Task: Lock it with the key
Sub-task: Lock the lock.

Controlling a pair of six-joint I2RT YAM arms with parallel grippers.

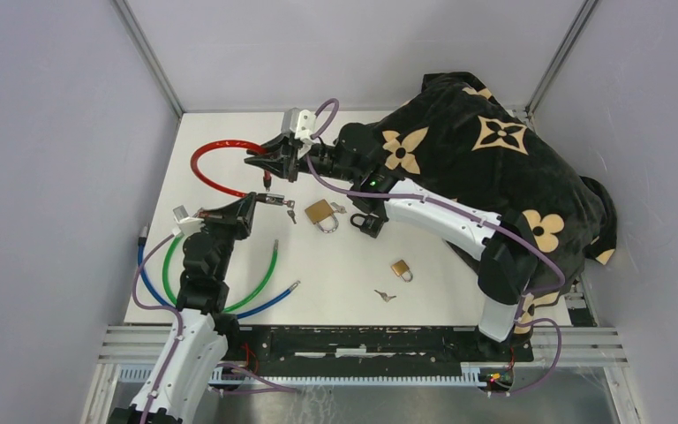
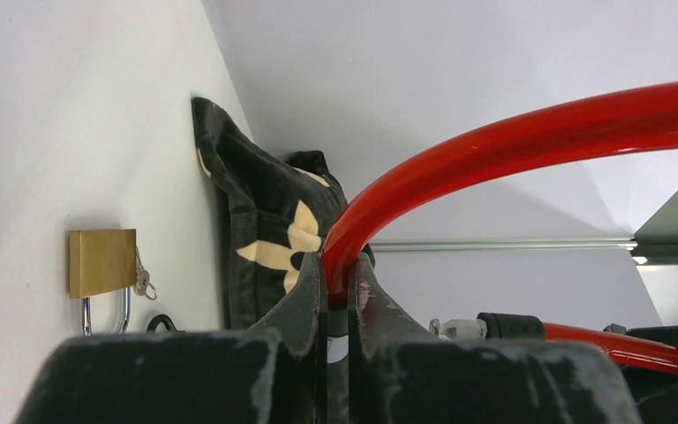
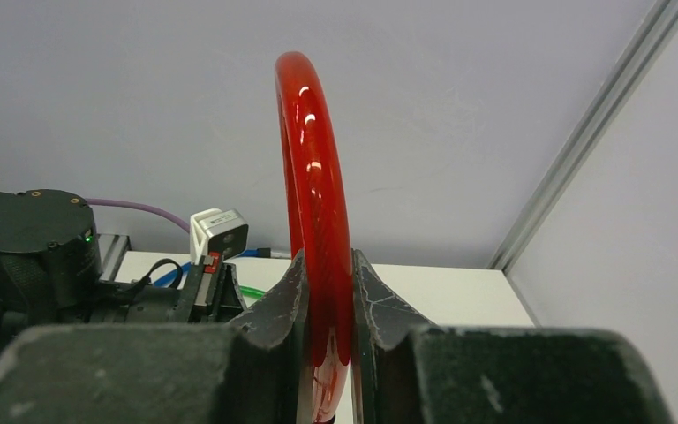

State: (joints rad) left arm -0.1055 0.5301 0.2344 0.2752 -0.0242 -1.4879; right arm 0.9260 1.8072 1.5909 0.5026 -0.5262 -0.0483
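In the middle of the right wrist view the red cable lock (image 3: 313,177) stands up as a hoop. The right gripper (image 3: 328,265) is clamped tight on its lower end. From overhead, the hoop lies at the upper left of the table (image 1: 335,274), and both arms meet at its open side.

The left gripper (image 2: 337,269) is just below the right one in the overhead frame. Its fingers are pressed almost together on something thin. A key (image 1: 281,202) with its ring shows beyond their tip, in the far end of the lock barrel; what they hold is the red cable at its barrel end. I cannot see the keyhole in any view. In the lower right of the left wrist frame, a metal pin (image 2: 450,329) with a black collar points towards the fingers.

My reading is that this is the pin-to-barrel approach. To do it well:
- The right arm should hold rigid. The cable looks springy and may twist away.
- Line the pin up with the barrel, push it in straight, then turn the key.
- Don't let the dangling ring snag.

Lying further out, none of them touched:
- A brass padlock (image 1: 320,212) and a black padlock (image 1: 366,223) at centre.
- A smaller padlock (image 1: 400,268) and a loose key (image 1: 385,295) lower down.
- Green and blue cables (image 1: 265,269) at lower left.
- A patterned blanket (image 1: 494,150) at upper right.
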